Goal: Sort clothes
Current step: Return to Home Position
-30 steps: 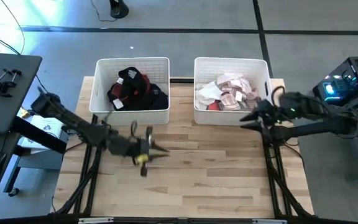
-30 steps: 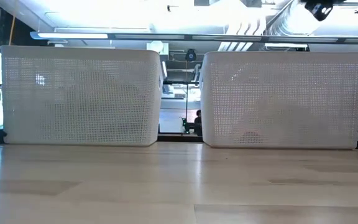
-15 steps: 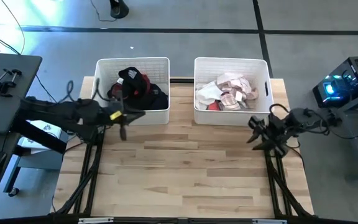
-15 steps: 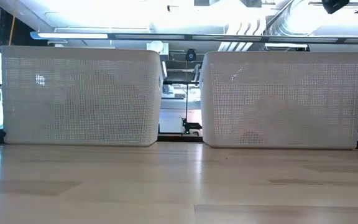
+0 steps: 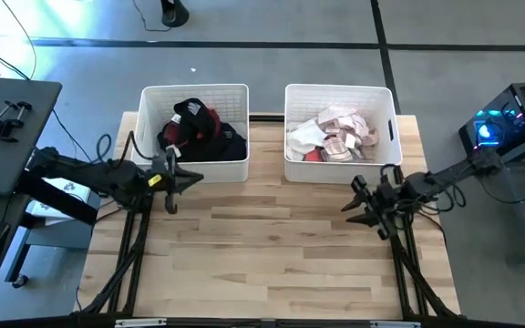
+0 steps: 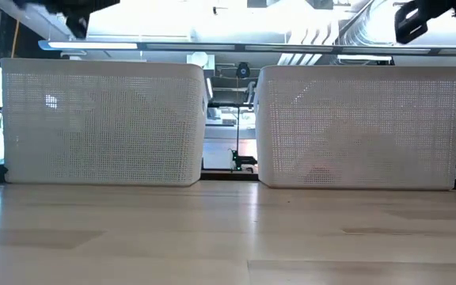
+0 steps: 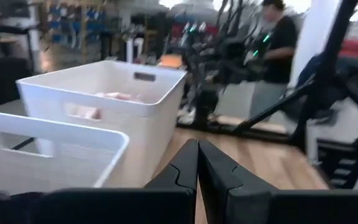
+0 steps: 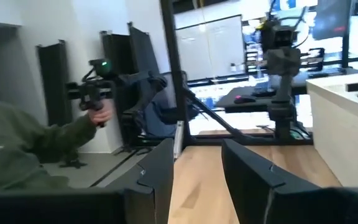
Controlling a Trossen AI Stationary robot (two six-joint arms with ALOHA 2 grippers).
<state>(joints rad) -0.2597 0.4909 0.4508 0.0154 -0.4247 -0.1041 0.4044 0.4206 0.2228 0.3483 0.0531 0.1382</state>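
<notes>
The clothes lie in two white bins at the table's far side. Dark ones, black, maroon and navy (image 5: 197, 129), fill the left bin (image 5: 149, 128). Pale ones, white, cream and pink (image 5: 337, 135), fill the right bin (image 5: 386, 128). My left gripper (image 5: 190, 179) (image 7: 197, 147) is shut and empty, pointing level just in front of the left bin's near wall. My right gripper (image 5: 352, 202) (image 8: 195, 148) stands open and empty above the wood, near the right bin's front right corner. Both show at the top of the low view, left (image 6: 77, 22) and right (image 6: 412, 22).
Bare wooden tabletop (image 5: 272, 246) spreads in front of both bins. A narrow gap (image 6: 229, 127) separates the bins. A person (image 7: 277, 50) stands beyond the table's right side, and a sleeve and hand with a controller (image 8: 98, 106) show beyond its near edge.
My left gripper has drawn back from the middle of the table toward the left edge and the left bin's near wall. My right gripper has sunk from beside the right bin toward the near edge and tipped up to about level, still open.
</notes>
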